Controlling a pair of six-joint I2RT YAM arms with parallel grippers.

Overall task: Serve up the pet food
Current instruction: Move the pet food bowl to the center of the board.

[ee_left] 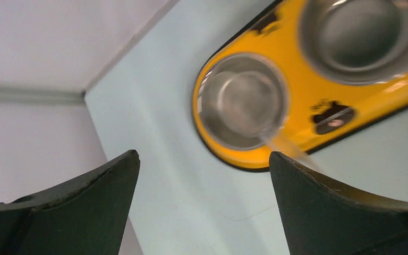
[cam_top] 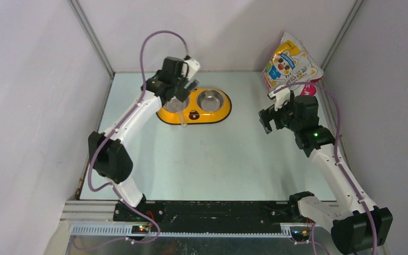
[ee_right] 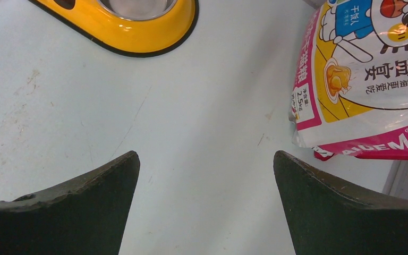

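No pet food shows in any view. Its glossy yellow, white and pink bag (cam_top: 291, 64) leans in the back right corner, also seen in the right wrist view (ee_right: 372, 79). The yellow double-bowl feeder (cam_top: 191, 116) lies at the back middle. Both steel bowls (ee_left: 361, 37) look bare. A translucent scoop (ee_left: 289, 149) rests in the left bowl (ee_left: 241, 103), its handle over the rim (cam_top: 184, 121). My left gripper (cam_top: 183, 94) (ee_left: 204, 159) hovers open above that bowl, holding nothing. My right gripper (cam_top: 266, 119) (ee_right: 206, 156) hangs open over bare table, left of the bag.
White walls close the table in on the left, back and right. The feeder's right end (ee_right: 149, 32) lies ahead and left of my right gripper. The light grey table top (cam_top: 212, 159) runs from the feeder down to the arm bases.
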